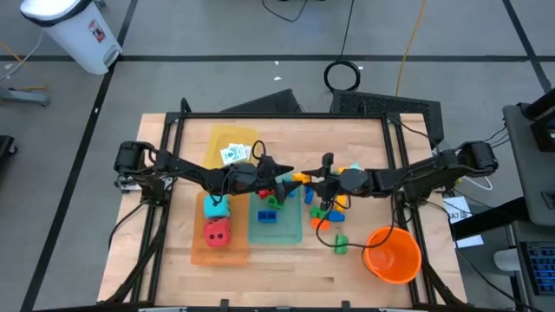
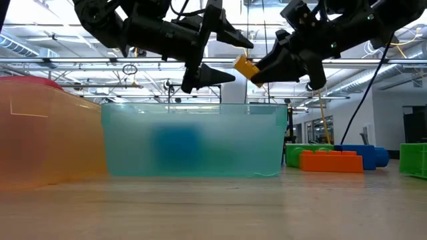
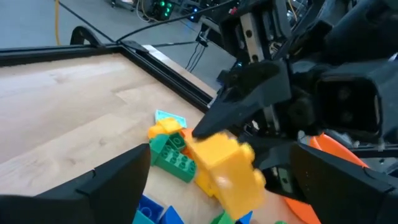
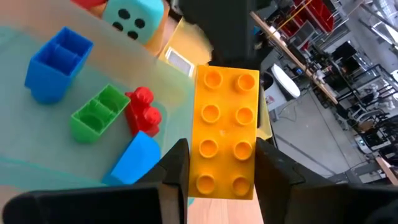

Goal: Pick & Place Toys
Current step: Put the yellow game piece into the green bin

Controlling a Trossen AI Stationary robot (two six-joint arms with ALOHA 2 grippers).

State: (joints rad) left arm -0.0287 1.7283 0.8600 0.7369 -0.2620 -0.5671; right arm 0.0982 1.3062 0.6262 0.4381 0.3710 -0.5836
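The right claw pinches a yellow brick in the air above the teal tray. The left claw faces it with fingers spread, close to the brick. Blue, green and red bricks lie in the tray.

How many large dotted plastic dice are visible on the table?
2: a teal die and a red die beside it, left of the translucent teal tray; others may be hidden.
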